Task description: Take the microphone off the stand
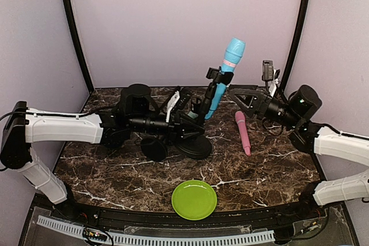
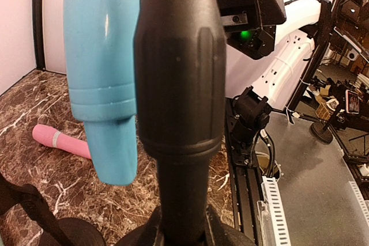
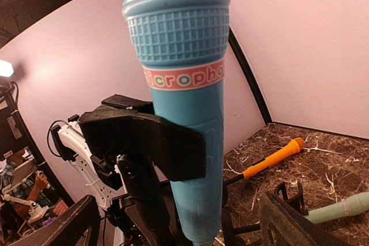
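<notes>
Behind the black pole that fills the left wrist view, the left gripper (image 1: pixel 193 116) is all but hidden. From overhead it is clenched low on the pole of the stand (image 1: pixel 194 146), its fingertips lost in black on black. The blue microphone (image 1: pixel 229 68) sits tilted in the stand's clip (image 3: pixel 144 136) at upper centre. Its head is cropped by the top edge of the right wrist view, and the lettering on its pink band is only partly readable. The right gripper (image 1: pixel 238 97) hangs released just right of it, its fingers (image 3: pixel 286 223) spread wide on either side of the blue handle without touching. A pink microphone (image 1: pixel 243 132) lies flat on the marble table (image 1: pixel 109 171), right of the stand's round base. In the right wrist view an orange microphone (image 3: pixel 274 156) and a pale green one (image 3: pixel 346 205), the latter cut off at the right edge, lie beyond the stand; neither can be made out from overhead. A second black disc (image 1: pixel 154 148) sits beside the base under the left arm, too dark to identify. A green plate (image 1: pixel 194 199) rests at lower centre, apart from the stand.
</notes>
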Tool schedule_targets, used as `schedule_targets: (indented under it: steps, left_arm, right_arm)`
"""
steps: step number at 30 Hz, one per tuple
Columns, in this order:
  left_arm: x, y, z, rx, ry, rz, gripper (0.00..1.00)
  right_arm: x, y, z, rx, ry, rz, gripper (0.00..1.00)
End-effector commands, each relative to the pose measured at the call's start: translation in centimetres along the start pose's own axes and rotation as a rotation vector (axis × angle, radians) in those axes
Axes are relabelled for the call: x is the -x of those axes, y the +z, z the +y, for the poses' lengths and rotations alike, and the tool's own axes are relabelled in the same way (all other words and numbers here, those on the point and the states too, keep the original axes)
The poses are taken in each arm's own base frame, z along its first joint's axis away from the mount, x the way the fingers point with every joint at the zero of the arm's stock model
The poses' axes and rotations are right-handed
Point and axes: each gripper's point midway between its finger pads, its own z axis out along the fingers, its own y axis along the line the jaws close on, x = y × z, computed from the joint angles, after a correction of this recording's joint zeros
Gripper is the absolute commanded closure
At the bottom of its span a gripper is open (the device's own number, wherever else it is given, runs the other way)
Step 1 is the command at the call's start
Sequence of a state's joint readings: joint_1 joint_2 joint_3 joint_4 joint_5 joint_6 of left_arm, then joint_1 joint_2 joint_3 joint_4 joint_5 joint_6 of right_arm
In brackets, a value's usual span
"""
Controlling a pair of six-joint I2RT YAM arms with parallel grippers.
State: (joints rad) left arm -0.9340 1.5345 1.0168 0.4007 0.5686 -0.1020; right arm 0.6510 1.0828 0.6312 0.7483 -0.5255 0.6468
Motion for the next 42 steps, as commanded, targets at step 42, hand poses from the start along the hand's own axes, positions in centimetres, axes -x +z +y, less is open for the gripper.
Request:
schedule_targets:
  steps: [42]
  left_arm:
    - [6.6, 0.4, -1.7, 0.027, 0.116, -0.109, 1.00]
  right_arm:
    - [4.2, -1.0, 8.2, 0.389, -0.127, 0.002, 0.26]
